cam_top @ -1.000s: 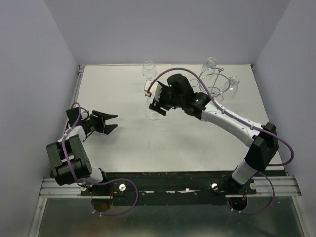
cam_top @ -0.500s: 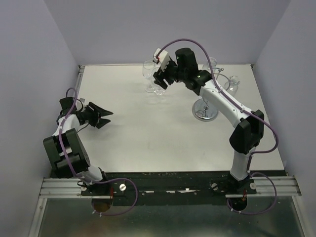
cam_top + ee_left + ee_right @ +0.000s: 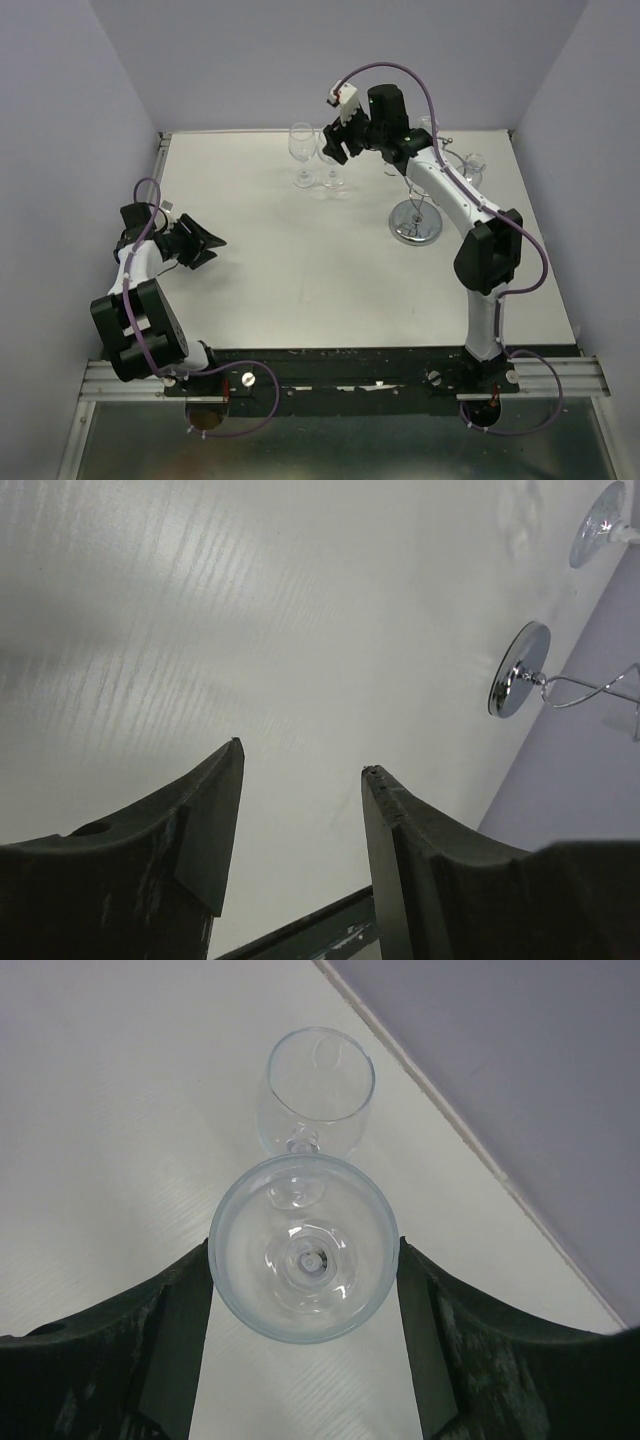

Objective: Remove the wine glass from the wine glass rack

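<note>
The right claw (image 3: pixel 304 1248) is closed on the bowl of a wine glass (image 3: pixel 303 1262). In the wrist view the round rim of the glass fills the whole gap, and it meets the inner face of each of the dark fingers (image 3: pixel 170 1360), left and right. The glass is upright and is seen from straight above, with its stem in the centre.

Just beyond it, toward the top of this frame, a second wine glass (image 3: pixel 318 1085) stands upright on the white table (image 3: pixel 100 1110), near the far edge where the wall begins. The two glasses are just beside each other (whether they touch, I cannot tell).

In the overhead view the right claw (image 3: pixel 336 150) is at the upper middle of the frame, with its arm stretched far out. The held glass is under it, and its foot is at the level of the table; if it rests there or hangs slightly above is not clear.

The wine glass rack (image 3: pixel 417 226) stands to the right of it, apart from the claw, with its chrome disc base on the table. Two more glasses (image 3: pixel 472 170) are at its ring top.

The left claw (image 3: pixel 205 243) is at the left side of the frame, well apart from all the glasses. In its wrist view the left claw (image 3: pixel 302 760) is open, with only bare table between the fingers.
</note>
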### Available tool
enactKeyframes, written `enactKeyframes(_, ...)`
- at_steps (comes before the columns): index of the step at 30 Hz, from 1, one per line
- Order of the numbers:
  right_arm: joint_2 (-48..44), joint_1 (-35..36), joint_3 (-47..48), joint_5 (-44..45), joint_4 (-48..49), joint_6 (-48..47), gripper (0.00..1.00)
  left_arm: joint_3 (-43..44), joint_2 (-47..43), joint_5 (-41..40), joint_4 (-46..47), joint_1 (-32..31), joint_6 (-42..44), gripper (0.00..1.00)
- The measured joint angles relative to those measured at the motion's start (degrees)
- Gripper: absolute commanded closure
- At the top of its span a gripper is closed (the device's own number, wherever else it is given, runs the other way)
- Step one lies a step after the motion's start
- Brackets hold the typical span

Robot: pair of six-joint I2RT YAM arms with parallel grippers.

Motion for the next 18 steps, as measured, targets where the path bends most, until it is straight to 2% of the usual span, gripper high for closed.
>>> enactKeyframes(9, 4.0, -1.6, 3.1, -1.1, -0.1, 3.1, 0.46, -0.3, -1.4, -2.7, -2.7, 0.0, 4.7, 0.41)
enactKeyframes(18, 8.8, -2.2, 6.3, -1.3, 0.4, 5.2, 0.47, -1.4, -2.8, -3.7, -3.4, 0.0, 5.8, 0.41)
